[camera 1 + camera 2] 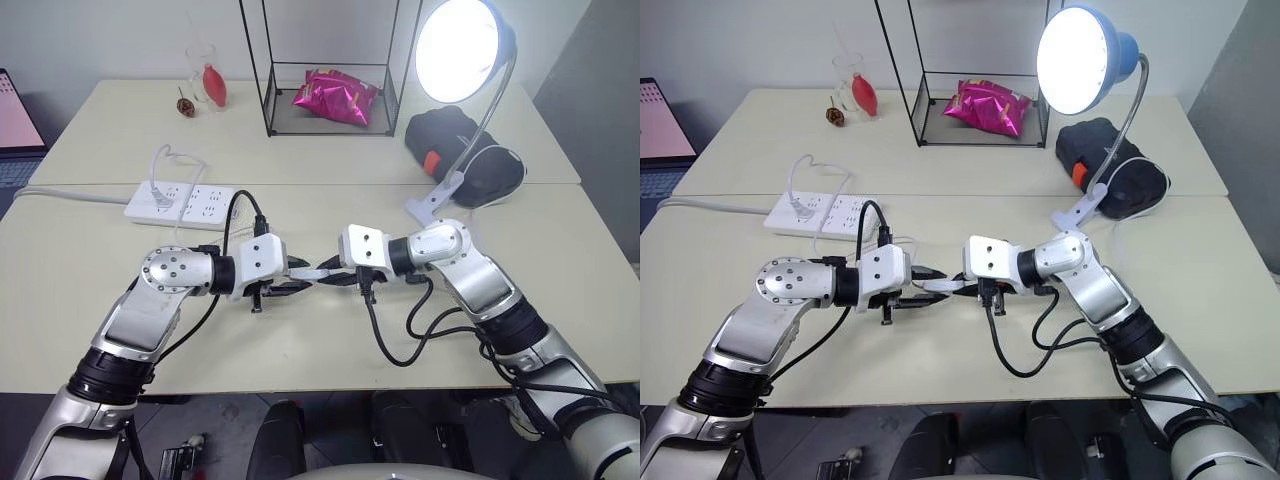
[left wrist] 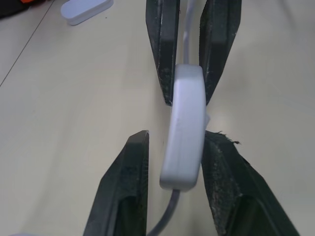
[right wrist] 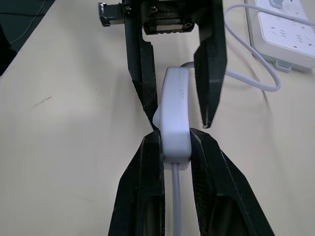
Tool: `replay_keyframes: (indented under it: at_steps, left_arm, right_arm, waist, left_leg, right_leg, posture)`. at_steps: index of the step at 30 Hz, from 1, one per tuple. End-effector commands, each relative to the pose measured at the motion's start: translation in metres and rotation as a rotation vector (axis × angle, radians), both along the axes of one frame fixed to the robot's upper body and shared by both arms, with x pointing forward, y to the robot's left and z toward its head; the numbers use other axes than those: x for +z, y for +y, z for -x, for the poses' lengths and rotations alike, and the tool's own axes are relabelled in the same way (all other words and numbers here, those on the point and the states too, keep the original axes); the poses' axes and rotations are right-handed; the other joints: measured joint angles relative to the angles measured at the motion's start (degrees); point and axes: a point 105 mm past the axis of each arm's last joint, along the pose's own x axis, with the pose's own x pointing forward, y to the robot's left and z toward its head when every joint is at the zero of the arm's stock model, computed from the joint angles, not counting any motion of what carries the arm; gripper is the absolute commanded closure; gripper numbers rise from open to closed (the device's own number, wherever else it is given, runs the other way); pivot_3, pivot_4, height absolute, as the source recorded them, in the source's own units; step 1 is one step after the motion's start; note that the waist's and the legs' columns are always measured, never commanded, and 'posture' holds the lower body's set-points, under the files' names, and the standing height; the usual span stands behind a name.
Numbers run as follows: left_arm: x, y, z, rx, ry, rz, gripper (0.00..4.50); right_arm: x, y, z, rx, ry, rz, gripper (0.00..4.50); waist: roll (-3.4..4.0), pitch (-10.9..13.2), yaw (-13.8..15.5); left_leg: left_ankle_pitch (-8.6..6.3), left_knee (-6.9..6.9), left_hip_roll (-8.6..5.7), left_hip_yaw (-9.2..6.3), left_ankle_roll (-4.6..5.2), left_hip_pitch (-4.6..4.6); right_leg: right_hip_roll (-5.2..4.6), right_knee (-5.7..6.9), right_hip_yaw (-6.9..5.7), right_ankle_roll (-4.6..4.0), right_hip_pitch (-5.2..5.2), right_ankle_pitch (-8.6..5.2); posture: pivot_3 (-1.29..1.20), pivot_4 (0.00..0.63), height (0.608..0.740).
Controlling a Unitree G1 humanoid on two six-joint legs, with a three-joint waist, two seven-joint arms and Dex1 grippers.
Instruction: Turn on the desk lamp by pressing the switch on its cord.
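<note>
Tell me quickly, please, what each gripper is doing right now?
Left gripper: open, fingers loosely astride the small white oblong inline switch.
Right gripper: shut on the switch's other end.

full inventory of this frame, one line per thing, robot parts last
desk lamp: 1, blue shade, bulb lit, far right of the table
switch: 1, white, between both grippers
cord: 1, thin white, runs out of the switch
power strip: 1, white, left
wire frame: 1, black, far middle
snack bag: 1, pink, inside the frame
black pouch: 1, orange tab, by the lamp
glass: 1, clear, red thing inside, far left
left gripper: black jaws loosely around the switch
right gripper: black jaws shut on the switch
</note>
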Motion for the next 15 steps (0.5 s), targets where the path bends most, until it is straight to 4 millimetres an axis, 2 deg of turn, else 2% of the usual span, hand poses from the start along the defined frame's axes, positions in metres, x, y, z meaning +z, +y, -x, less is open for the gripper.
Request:
replay_keyframes:
  at_steps: [1,7,15]
  left_arm:
    - [0.015,0.004,-0.001,0.006,-0.069,0.029,1.88]
    - [0.017,0.017,0.008,0.014,-0.086,-0.008,0.58]
    - [0.016,0.052,0.028,0.131,-0.016,-0.007,0.57]
  right_arm:
    - [0.009,0.008,0.007,0.061,-0.037,-0.022,4.13]
    - [0.005,0.005,-0.006,0.042,-0.057,0.001,4.13]
    - [-0.004,0.003,-0.045,-0.039,-0.1,0.033,4.13]
  waist:
    - [0.0,0.0,0.0]
    - [0.0,0.0,-0.06]
    - [0.01,0.01,-0.26]
  left_leg:
    - [0.0,0.0,0.0,0.0,0.0,0.0]
    - [0.0,0.0,0.0,0.0,0.0,0.01]
    - [0.0,-0.01,0.02,0.03,0.0,0.03]
  right_leg:
    - [0.0,0.0,0.0,0.0,0.0,0.0]
    - [0.0,0.0,0.0,0.0,0.0,0.0]
    - [-0.01,-0.01,0.01,-0.01,-0.01,0.0]
  posture:
    - [0.0,0.15,0.74]
    - [0.0,0.15,0.74]
    - [0.0,0.15,0.74]
